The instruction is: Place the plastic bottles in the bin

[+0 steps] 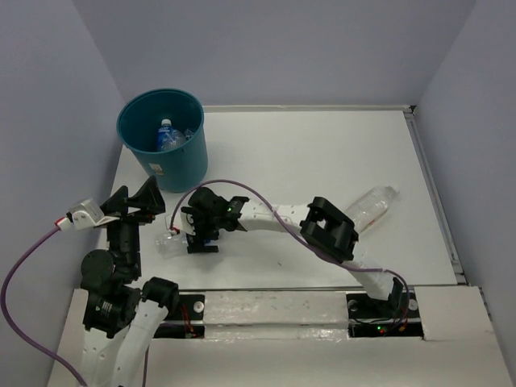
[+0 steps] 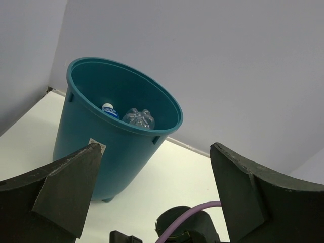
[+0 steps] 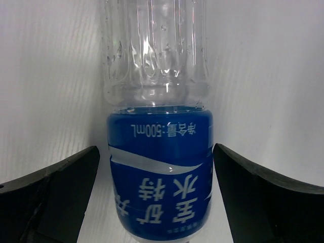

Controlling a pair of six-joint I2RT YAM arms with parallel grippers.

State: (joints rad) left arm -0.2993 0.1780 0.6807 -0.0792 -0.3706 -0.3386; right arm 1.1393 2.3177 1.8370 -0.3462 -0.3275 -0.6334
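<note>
Currently the step in hand is, as I judge it, the grasp of one bottle that lies on the tabletop point(image 1: 322, 161) just in front of the bin point(image 1: 181, 165). The right end effector point(image 1: 200, 240) is lowered over this blue-labelled bottle point(image 3: 159, 167). Its two fingers point(image 3: 55, 197) stand wide open on both sides of the label, with a clear gap between each finger and the plastic, so nothing is gripped. The bottle lies on its side, with the label near the wrist and the clear ribbed part pointing away.

The left end effector point(image 1: 135, 201) is also fully open and empty. It hangs at the near left of the bin, beside its wall. Inside the bin at least two plastic bottles point(image 2: 138, 118) are seen, one with a white cap. One more clear bottle point(image 1: 375, 205) lies on the tabletop far to the right of the bin, well apart from both end effectors.

So the task seems about half done. The next move calls for closing the right fingers on the labelled middle of the bottle, and gently, because such thin plastic probably crushes and can slip out. Then the arm must lift the bottle above the rim of the bin, which is close, and release it over the opening.
</note>
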